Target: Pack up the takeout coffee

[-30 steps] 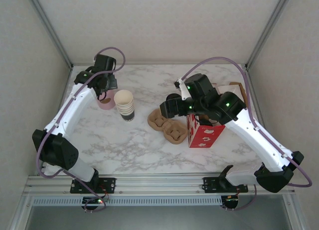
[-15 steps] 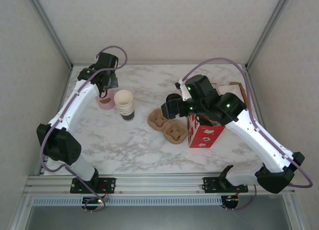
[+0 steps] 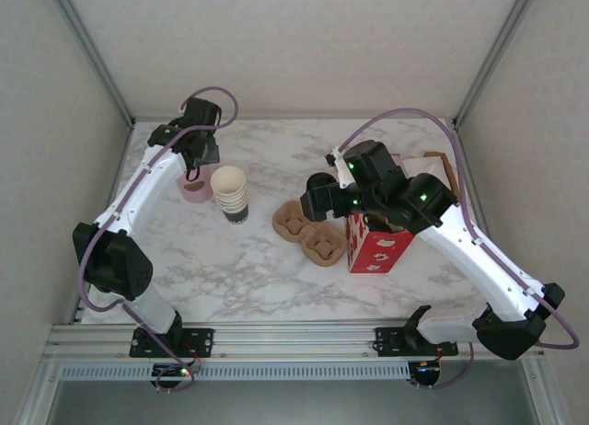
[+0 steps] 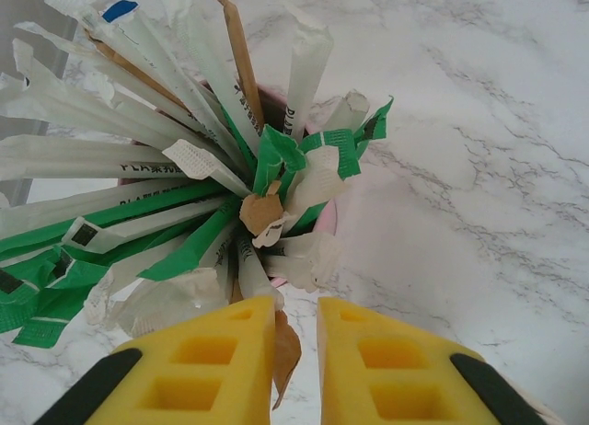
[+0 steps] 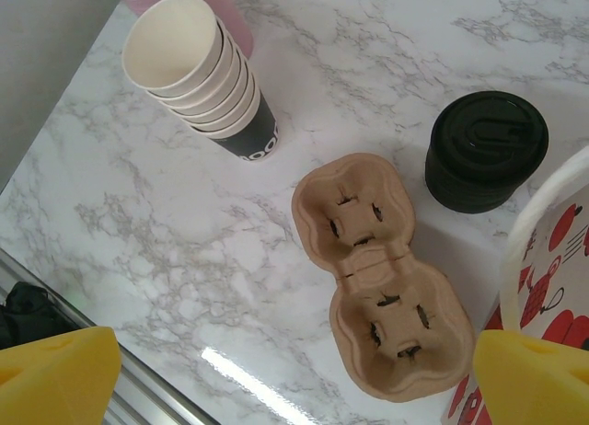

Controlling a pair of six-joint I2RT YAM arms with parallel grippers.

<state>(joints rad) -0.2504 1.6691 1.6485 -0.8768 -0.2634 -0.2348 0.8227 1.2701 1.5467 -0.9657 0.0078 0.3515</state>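
Observation:
The takeout coffee is out of view. My left gripper (image 3: 195, 170) hovers over a pink cup (image 3: 194, 189) crammed with white, green and brown wrapped sticks (image 4: 184, 158). In the left wrist view its yellow jaws (image 4: 296, 301) stand a narrow gap apart. A brown wrapper (image 4: 285, 351) lies against the left pad and does not reach the right one. My right gripper (image 3: 313, 200) is wide open above a brown pulp cup carrier (image 5: 382, 282), its fingertips (image 5: 64, 365) far apart with nothing between them.
A stack of lidless cream cups (image 5: 198, 71) stands beside the pink cup. A squat black stack of lids (image 5: 486, 152) sits behind the carrier. A red and white paper bag (image 3: 377, 246) stands right of the carrier, under my right arm.
My left arm has shifted a little over the pink cup, its jaws staying nearly closed. The right arm has hardly moved.

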